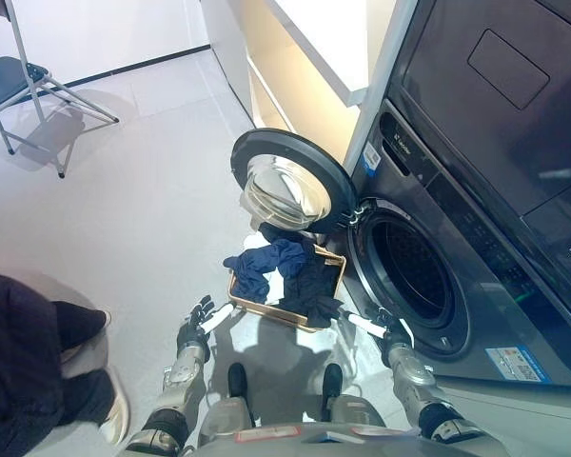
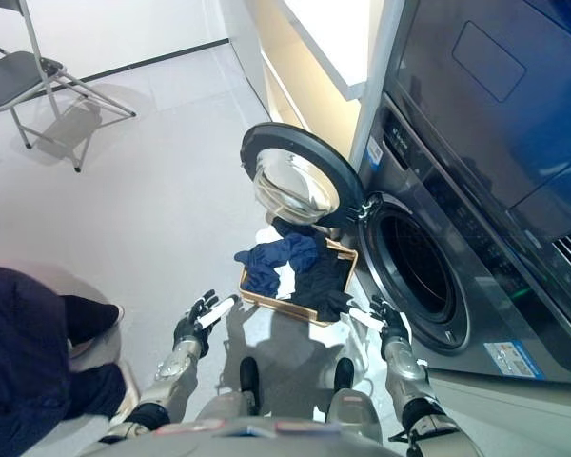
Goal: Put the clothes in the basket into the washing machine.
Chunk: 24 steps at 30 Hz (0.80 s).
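Pale grey flooring (image 1: 143, 228) spreads wide to the robot's left, while a dark front-loading washing machine (image 1: 476, 286) walls off the right side of the laundry corner. On the floor just in front of the machine sits a shallow wooden-rimmed basket (image 1: 266, 311), one edge close against the machine's lower front. Dark blue and black clothes (image 1: 285, 271) lie heaped in the basket — a blue piece spills over the far-left rim and a black piece drapes over the near-right rim beside a patch of white cloth. The round drum opening (image 1: 414, 271) stands dark and unobstructed, and the round door (image 1: 290, 183) is swung wide on its hinge, hanging over the basket's far edge with its glass bowl facing the camera.

Robot's left hand (image 1: 196, 328) hovers just short of the basket's near-left corner, fingers spread apart and holding nothing. Right hand (image 1: 385, 333) hangs between the basket's near-right corner and the machine's front — its fingers likewise apart and empty, near but not touching the draped black cloth.

Farther out, a folding chair (image 1: 24, 81) stands well apart at the far left, and a person (image 1: 29, 362) in dark clothing stands at the near-left edge of the floor.
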Tool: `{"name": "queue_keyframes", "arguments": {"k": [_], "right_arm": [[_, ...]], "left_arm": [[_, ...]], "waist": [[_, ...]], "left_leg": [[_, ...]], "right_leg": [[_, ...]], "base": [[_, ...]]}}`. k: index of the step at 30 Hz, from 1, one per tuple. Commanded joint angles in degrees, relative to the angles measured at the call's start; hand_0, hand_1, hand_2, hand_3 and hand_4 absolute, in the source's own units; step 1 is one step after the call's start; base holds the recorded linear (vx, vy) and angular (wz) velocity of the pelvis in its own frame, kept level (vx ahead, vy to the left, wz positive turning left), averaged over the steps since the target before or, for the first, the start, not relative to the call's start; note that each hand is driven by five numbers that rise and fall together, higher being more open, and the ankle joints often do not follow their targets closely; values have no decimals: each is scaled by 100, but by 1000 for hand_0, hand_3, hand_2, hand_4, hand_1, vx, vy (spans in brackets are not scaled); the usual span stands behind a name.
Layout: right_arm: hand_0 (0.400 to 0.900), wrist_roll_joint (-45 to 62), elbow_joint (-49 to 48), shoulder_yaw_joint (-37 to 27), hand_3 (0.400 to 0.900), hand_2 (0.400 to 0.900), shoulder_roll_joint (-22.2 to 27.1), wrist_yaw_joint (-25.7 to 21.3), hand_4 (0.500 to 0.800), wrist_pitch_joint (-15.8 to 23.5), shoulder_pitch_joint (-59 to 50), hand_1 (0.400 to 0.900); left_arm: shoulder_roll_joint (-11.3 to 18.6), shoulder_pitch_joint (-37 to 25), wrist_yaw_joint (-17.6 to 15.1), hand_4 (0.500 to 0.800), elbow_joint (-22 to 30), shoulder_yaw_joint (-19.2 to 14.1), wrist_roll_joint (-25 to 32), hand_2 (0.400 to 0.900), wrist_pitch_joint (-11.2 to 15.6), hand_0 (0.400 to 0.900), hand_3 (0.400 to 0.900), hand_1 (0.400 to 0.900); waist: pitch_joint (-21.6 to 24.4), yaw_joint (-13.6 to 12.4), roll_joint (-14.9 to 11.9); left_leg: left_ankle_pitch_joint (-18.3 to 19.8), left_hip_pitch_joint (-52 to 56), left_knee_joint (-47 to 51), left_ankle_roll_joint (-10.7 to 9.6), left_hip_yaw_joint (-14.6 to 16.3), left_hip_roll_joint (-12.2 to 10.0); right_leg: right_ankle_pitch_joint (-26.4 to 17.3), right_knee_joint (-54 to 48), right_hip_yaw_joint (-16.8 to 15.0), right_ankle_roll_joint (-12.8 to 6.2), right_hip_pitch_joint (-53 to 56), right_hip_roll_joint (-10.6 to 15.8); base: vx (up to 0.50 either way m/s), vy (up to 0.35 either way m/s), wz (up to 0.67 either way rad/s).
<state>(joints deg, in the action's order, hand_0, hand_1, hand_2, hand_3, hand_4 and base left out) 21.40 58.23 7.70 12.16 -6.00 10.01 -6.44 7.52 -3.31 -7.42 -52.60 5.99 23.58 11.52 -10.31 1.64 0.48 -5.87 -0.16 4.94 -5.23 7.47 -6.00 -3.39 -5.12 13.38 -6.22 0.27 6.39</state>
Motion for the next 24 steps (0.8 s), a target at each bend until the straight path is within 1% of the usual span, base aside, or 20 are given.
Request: {"name": "queue_keyframes", "arguments": {"k": [1, 12, 19, 21, 23, 24], "right_arm": [[900, 55, -218, 87, 900, 900, -6, -70, 800, 330, -425, 900], [900, 60, -43, 112, 900, 900, -31, -40, 800, 314, -487, 900], [900, 1, -162, 153, 900, 900, -11, -74, 800, 312, -522, 900], [900, -317, -360, 284, 900, 900, 81, -166, 800, 304, -601, 900], [900, -1180, -820, 609, 900, 900, 339, -370, 800, 212, -740, 900], [900, -1892, -1011, 859, 900, 900, 567, -467, 800, 143, -848, 900]], "left_arm": [[138, -467, -21, 800, -52, 181, -25, 900, 327, 900, 900, 900], [121, -541, -31, 800, -140, 208, -28, 900, 315, 900, 900, 900], [130, -566, -54, 800, -155, 201, -47, 900, 293, 900, 900, 900], [151, -611, -83, 800, -29, 209, -17, 900, 318, 900, 900, 900], [224, -674, -129, 800, 368, 265, -58, 900, 354, 900, 900, 900], [276, -705, -164, 800, 600, 288, -76, 900, 399, 900, 900, 900]], "waist": [[-89, -4, -166], [-82, -8, -165], [-120, 7, -171], [-228, -2, -180], [-438, -37, -221], [-591, -69, -243]], "left_leg": [[373, 238, -44, -67, 10, 134], [386, 269, -44, -72, 36, 133], [388, 256, -62, -65, 43, 128], [368, 147, -111, -61, 13, 129], [376, -171, -378, -36, -49, 134], [440, -418, -632, -19, -95, 133]], "right_leg": [[-132, 88, 69, -396, 63, 280], [-120, 80, 75, -397, 99, 268], [-125, 94, 48, -398, 52, 269], [-150, 146, 33, -405, -62, 283], [-137, 376, -4, -384, -345, 311], [-91, 618, -29, -366, -589, 338]], "base": [[0, 0, 0], [0, 0, 0], [-5, 2, 0], [-88, 3, 1], [-192, -14, 4], [-247, -21, 7]]}}
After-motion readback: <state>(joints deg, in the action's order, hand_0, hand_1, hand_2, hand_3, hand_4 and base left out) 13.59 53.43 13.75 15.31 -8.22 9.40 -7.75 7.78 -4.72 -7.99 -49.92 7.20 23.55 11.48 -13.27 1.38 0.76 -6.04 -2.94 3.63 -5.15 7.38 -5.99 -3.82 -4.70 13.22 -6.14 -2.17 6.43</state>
